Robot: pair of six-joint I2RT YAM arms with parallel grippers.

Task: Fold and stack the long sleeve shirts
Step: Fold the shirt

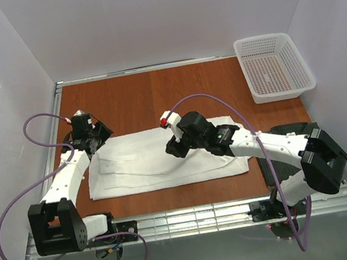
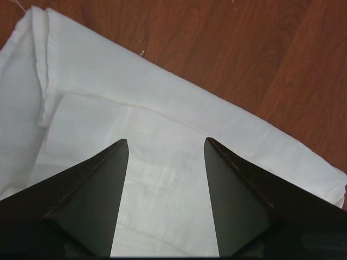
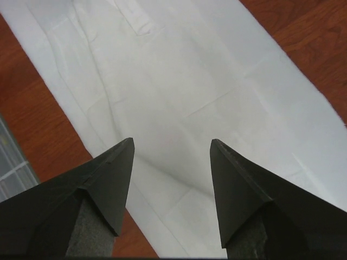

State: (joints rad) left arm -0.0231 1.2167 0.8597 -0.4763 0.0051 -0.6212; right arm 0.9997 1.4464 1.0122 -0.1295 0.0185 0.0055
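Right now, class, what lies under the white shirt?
The white shirt lies flat on the brown table, which shows all around it. Anything between cloth and table is covered and cannot be seen.

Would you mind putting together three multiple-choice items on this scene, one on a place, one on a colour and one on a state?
1. Where on the table is the basket?
A. near left corner
B. far right corner
C. centre

2. What colour is the shirt lying flat?
A. red
B. green
C. white

3. The left hand and right hand are:
A. both open, holding nothing
B. both shut on cloth
C. both inside a drawer

Answers: 1 B, the top view shows it at the far right corner; 2 C, every view shows white cloth; 3 A, each wrist view shows the fingers apart over the cloth.
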